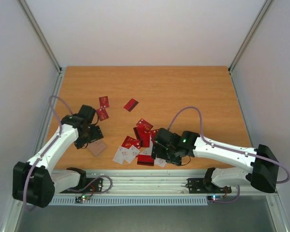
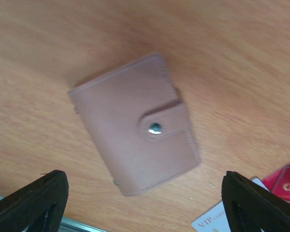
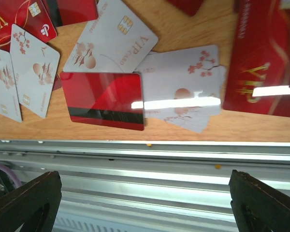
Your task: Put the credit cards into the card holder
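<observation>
Tan card holder point(image 2: 135, 123) lies closed near spread left fingers point(image 2: 34, 203).

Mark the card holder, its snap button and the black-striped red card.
card holder point(image 2: 116, 116), left wrist view, front face beside flap.
snap button point(image 2: 155, 127), left wrist view, centre of the stud.
black-striped red card point(image 3: 104, 92), right wrist view, red area above stripe.

"VIP CARD" on white card point(image 3: 111, 41)
</observation>
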{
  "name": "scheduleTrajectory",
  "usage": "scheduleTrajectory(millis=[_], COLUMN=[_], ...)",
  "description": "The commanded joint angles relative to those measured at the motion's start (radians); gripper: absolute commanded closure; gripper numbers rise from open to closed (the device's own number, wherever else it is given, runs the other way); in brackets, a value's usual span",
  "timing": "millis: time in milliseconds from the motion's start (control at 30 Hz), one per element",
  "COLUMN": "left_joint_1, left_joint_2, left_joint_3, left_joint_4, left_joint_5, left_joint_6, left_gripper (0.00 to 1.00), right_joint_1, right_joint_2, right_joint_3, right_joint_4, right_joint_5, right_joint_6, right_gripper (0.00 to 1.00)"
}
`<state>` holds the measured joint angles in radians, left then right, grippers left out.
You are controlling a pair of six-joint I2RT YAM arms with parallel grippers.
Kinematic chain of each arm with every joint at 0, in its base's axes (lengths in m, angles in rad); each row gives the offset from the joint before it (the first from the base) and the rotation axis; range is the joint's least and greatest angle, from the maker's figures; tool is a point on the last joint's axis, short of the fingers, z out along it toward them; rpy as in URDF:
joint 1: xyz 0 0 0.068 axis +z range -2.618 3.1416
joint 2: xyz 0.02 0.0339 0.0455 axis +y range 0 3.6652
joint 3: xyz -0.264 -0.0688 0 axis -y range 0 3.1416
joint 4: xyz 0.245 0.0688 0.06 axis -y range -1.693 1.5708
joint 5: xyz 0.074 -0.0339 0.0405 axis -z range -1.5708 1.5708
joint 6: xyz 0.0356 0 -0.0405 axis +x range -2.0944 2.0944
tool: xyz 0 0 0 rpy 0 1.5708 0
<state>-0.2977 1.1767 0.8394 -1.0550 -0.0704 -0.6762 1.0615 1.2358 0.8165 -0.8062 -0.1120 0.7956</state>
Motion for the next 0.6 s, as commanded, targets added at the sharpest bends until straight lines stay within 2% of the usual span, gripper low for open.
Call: scheduleTrajectory(millis=[0, 200, 567], left_joint_1=[0.146, 0.278, 0.282], left_joint_2=[-0.058, -0.132, -0.292], left_joint_3=[-0.095, -0.199, -0.343], left_joint_4=[0.025, 0.092, 0.092], left_joint_5=[0.103, 0.203, 0.180], left_joint_6=[-0.089, -0.220, -0.422], left_gripper=[0.15, 0.30, 0.53], right_joint_1=[-0.020, -0.040, -0.115], right_joint_2=[-0.027, -0.011, 0.001], right_joint_3=[0.081, 0.187, 0.296], right_joint_4=[-0.239, -0.330, -0.423], right_joint_5=[0.082, 0.099, 0.038], right_joint_6=[-0.133, -0.252, -0.441], right_gripper=[0.05, 0.05, 0.04])
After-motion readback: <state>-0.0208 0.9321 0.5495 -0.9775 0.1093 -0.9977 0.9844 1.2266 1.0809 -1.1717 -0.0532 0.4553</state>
